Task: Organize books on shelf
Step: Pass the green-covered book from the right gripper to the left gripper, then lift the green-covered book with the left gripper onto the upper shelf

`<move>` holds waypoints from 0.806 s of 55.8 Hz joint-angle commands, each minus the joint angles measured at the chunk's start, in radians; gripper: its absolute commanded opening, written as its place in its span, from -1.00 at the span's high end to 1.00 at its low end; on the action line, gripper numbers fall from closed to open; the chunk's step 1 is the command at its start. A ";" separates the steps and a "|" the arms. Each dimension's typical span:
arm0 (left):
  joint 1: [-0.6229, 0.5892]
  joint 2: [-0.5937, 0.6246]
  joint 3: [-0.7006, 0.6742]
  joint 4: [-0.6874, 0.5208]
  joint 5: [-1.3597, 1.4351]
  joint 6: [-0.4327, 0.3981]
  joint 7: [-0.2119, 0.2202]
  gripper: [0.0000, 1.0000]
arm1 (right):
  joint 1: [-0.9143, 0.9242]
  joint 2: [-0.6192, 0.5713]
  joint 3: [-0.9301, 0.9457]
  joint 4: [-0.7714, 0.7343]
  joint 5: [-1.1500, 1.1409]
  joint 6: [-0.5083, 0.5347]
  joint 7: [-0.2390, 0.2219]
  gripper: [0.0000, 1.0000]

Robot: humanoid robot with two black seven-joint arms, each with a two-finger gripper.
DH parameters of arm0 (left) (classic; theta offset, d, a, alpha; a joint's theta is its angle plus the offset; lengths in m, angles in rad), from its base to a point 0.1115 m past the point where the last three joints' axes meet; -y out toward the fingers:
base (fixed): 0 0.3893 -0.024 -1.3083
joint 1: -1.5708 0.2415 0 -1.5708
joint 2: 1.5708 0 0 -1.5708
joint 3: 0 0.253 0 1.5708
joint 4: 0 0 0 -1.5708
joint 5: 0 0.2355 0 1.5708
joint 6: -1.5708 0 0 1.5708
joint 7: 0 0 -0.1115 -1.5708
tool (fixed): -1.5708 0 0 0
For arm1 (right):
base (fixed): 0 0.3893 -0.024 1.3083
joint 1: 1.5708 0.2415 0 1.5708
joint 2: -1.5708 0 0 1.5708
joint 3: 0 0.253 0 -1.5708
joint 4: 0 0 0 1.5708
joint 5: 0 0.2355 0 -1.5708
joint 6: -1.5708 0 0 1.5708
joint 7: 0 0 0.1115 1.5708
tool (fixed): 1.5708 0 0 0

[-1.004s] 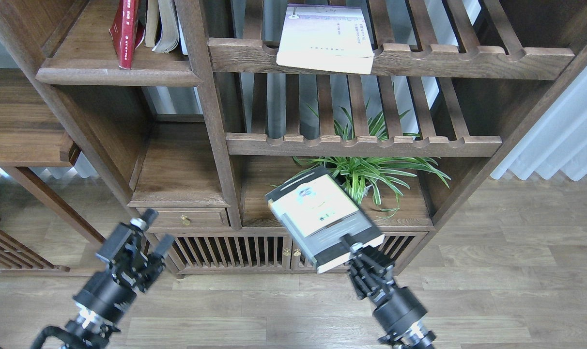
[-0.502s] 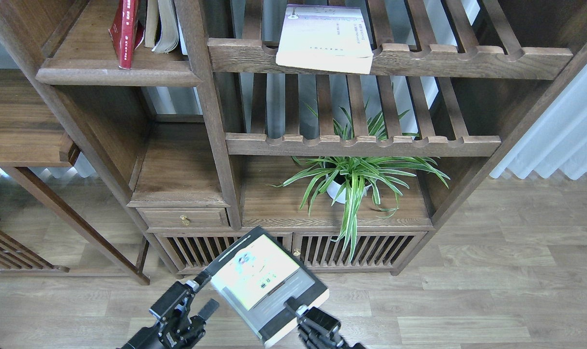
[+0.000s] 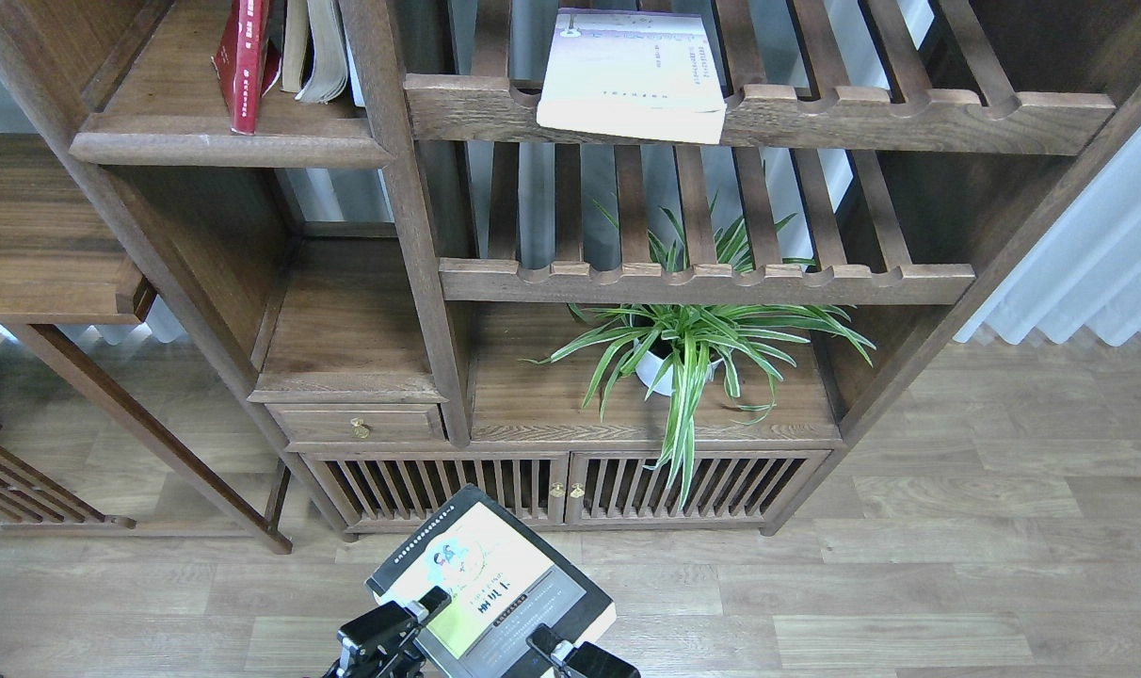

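Just above our two grippers sits the thick black-and-lime-green book [image 3: 490,589], cover up, tilted. Our right gripper [image 3: 556,652] grasps its near edge; our left gripper [image 3: 396,626] grasps it too, toward its left end.

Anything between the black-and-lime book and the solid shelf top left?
Nothing visible blocks the route. The thick black-and-lime-green book sits low, between both end effectors, left and right. The solid dark brown shelf board is up left; the dark red paperback and cream-paged books stand there, with bare board left of them.
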 commanded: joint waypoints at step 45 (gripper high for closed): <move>0.006 0.340 -0.702 -0.126 0.262 0.000 0.150 0.99 | 0.114 -0.023 0.070 -0.187 -0.003 0.000 0.016 -1.00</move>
